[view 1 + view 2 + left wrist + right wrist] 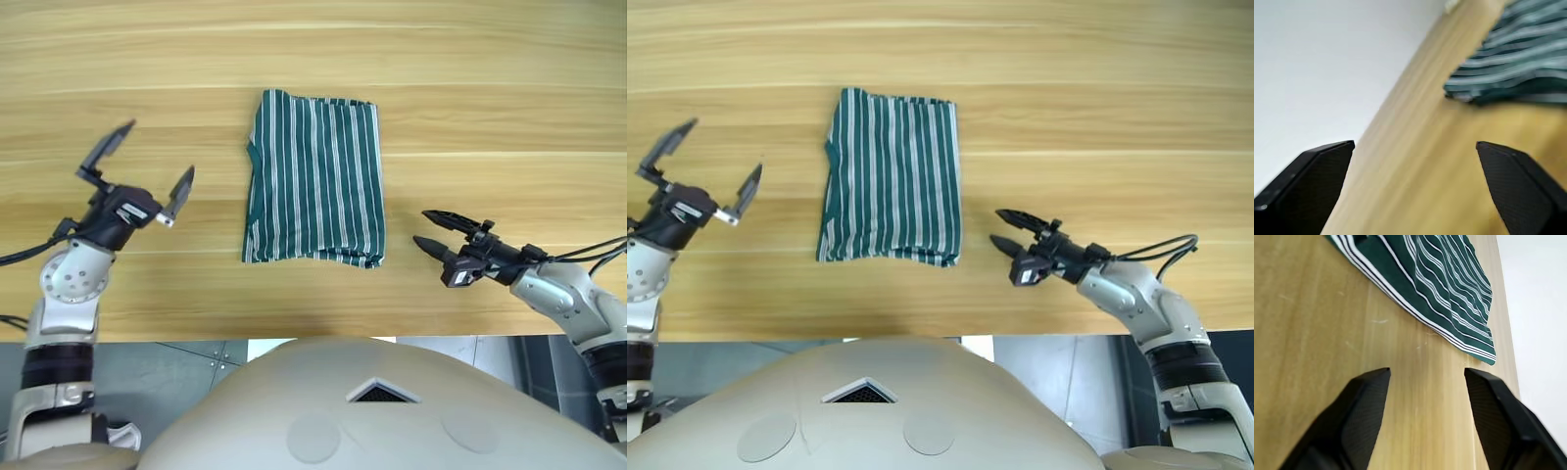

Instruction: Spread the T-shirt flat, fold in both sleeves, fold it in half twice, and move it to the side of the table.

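A green, white-striped T-shirt (313, 179) lies folded into a soft rectangle on the wood-grain tabletop (490, 117), with the left end effector (137, 164) at nine o'clock and the right end effector (428, 228) at four o'clock, both spread apart and empty.

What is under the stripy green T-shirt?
The folded T-shirt lies on the wooden table. Nothing pokes out around its edges, but the patch beneath is covered, so I cannot see it.
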